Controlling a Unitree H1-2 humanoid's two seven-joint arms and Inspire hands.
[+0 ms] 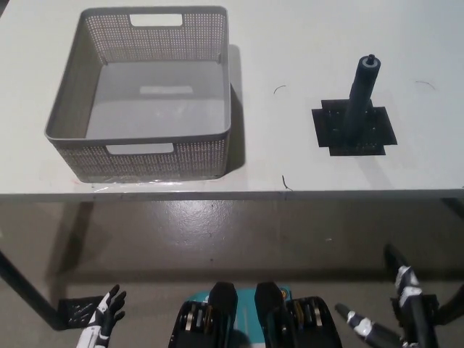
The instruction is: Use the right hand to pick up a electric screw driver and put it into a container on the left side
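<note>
A dark grey electric screwdriver (360,98) stands upright on a black cross-shaped base (354,130) at the right of the white table. A grey perforated basket (69,101) with cut-out handles stands on the left of the table with nothing inside. My black right hand (395,315) hangs low at the bottom right, below the table's front edge, fingers spread and holding nothing. My white left hand (101,319) rests at the bottom left, also below the table, fingers apart.
The table's front edge (232,194) runs across the middle of the picture. A black table leg (25,293) slants at the lower left over a grey floor. Bare tabletop (279,109) lies between basket and screwdriver.
</note>
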